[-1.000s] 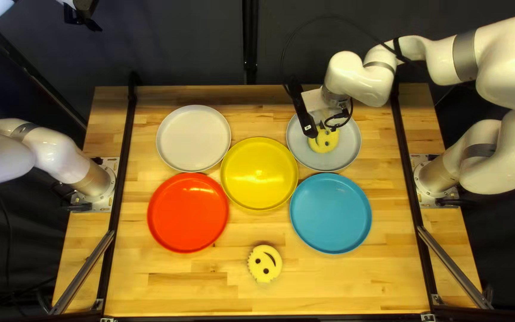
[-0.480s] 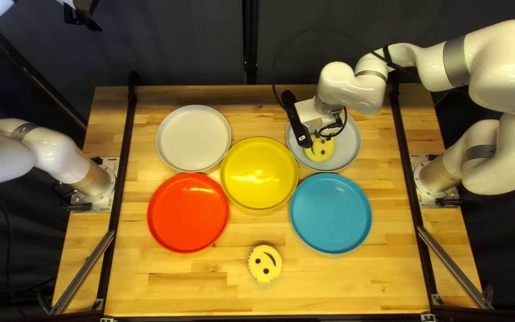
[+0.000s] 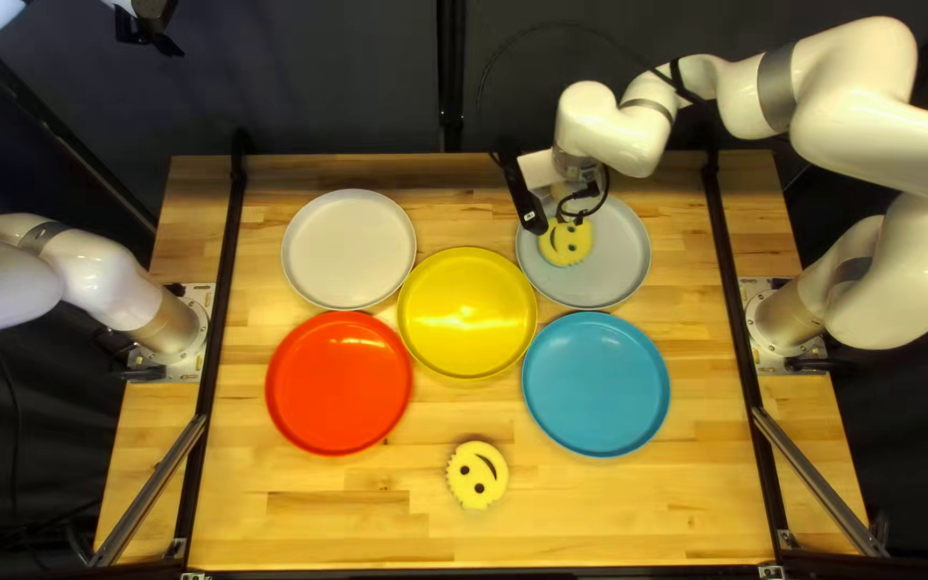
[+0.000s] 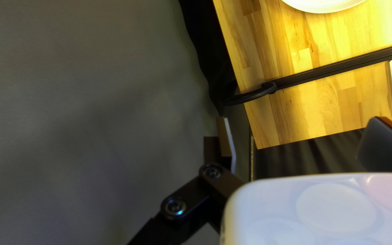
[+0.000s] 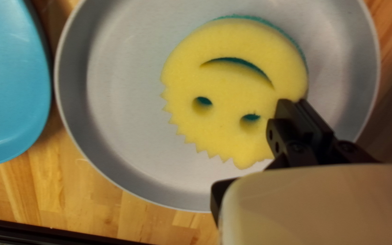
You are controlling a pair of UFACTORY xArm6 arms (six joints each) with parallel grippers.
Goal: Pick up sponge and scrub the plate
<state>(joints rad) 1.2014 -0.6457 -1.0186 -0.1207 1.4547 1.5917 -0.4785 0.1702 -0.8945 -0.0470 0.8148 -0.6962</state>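
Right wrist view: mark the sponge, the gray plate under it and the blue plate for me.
Sponge (image 5: pixel 227 86): right wrist view, yellow face between smile and eyes.
Gray plate (image 5: pixel 123 90): right wrist view, bare inside beside the sponge.
Blue plate (image 5: pixel 5 77): right wrist view, bare inside.

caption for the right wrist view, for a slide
Closed right gripper at the edge of a smiley sponge on a gray plate

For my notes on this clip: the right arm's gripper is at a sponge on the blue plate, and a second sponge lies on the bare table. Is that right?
Not the plate: the right gripper is at a sponge on the gray plate, as the right wrist view shows. The second sponge does lie on the bare table.
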